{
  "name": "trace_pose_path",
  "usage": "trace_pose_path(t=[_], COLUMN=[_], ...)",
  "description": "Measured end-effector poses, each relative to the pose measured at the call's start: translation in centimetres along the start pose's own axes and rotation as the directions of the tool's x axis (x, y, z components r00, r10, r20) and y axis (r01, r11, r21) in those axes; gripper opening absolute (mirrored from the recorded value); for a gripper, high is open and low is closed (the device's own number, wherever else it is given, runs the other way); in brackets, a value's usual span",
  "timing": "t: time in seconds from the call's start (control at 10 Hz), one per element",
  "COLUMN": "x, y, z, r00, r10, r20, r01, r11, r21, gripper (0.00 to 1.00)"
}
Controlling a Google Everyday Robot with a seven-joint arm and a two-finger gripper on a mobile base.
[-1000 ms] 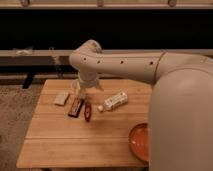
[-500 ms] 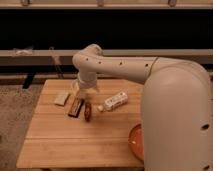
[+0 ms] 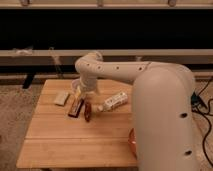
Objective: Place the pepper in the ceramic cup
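Note:
The pepper [image 3: 87, 111] is a slender dark red-brown thing lying on the wooden table [image 3: 60, 140], left of centre. The ceramic cup [image 3: 75, 87] is a pale tumbler at the back of the table, mostly hidden behind my arm. My gripper [image 3: 83, 93] hangs below the wrist at the end of the white arm, just beside the cup and a little behind and above the pepper. The arm's bulk does not hide it.
A flat brown-and-orange bar [image 3: 75, 107] lies right next to the pepper on its left. A small pale block [image 3: 61, 98] lies further left. A white bottle [image 3: 114, 101] lies to the right. An orange-red bowl [image 3: 132, 143] shows at the front right, half behind my arm.
My arm has shifted slightly left and fills less of the right side. The wrist has come down slightly toward the back of the table. The objects have not moved.

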Motion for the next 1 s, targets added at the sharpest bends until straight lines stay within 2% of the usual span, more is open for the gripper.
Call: trace_pose_path(t=[0.2,0.7,1.0], x=[-0.6,-0.8,-1.0], y=[-0.3,-0.5,-0.2], z=[1.8,5.0,6.9], r00=[1.0,0.999,0.996], r10=[-0.008,-0.005,0.0], r20=[0.019,0.051,0.085], r01=[0.008,0.005,0.0], r11=[1.0,1.0,1.0], r21=[-0.016,-0.013,-0.008], gripper=[0.8,0.8,0.8])
